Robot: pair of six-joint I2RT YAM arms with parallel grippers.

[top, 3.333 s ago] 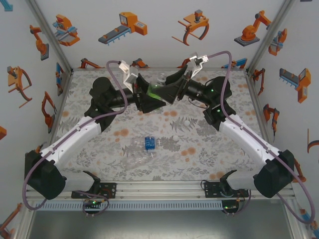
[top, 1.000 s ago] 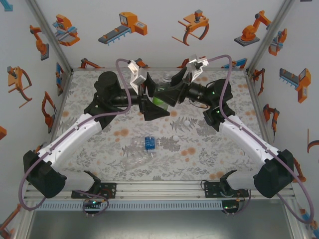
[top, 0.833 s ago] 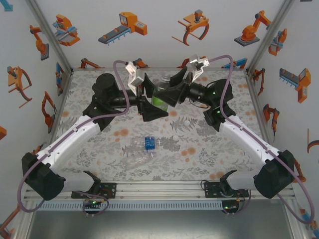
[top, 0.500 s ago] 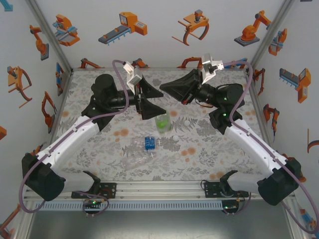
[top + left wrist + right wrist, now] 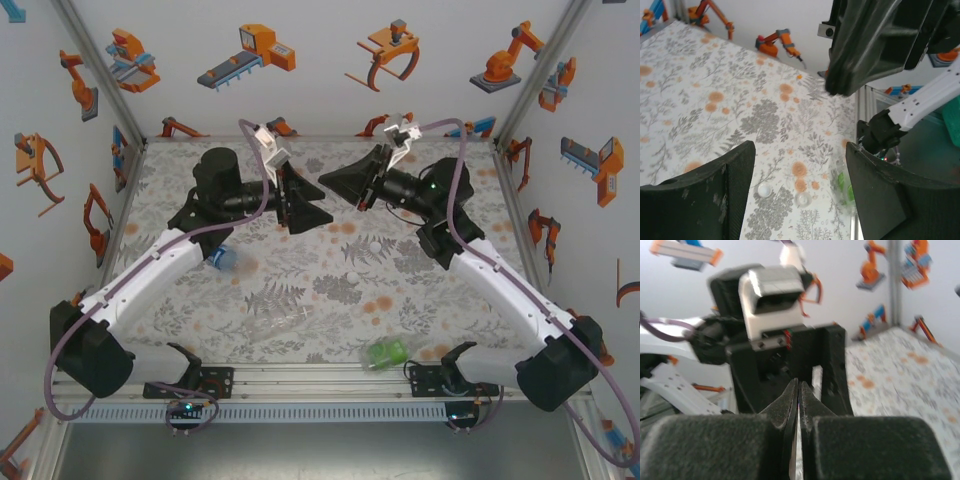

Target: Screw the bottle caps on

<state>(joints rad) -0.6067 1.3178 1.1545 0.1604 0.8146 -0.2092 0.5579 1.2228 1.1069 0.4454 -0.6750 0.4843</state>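
Bright even light, faint soft shadows, right wrist view motion-blurred, overhead sharp

Top view: left gripper point(image 5: 312, 200) and right gripper point(image 5: 328, 182) are at upper centre, tips facing, near but apart. Both are above the table point(image 5: 450, 310).
Bottle A point(image 5: 225, 259) is left of centre, just beside the left arm.
Bottle B point(image 5: 277, 325) lies lower centre-left.
Bottle C point(image 5: 385, 353) lies lower centre-right, at the table's near edge.
A cap point(image 5: 375, 245) sits right of centre, between the grippers and bottle C.
Left wrist view: cap pair point(image 5: 765, 189) side by side at lower centre, with bottle C to their right.
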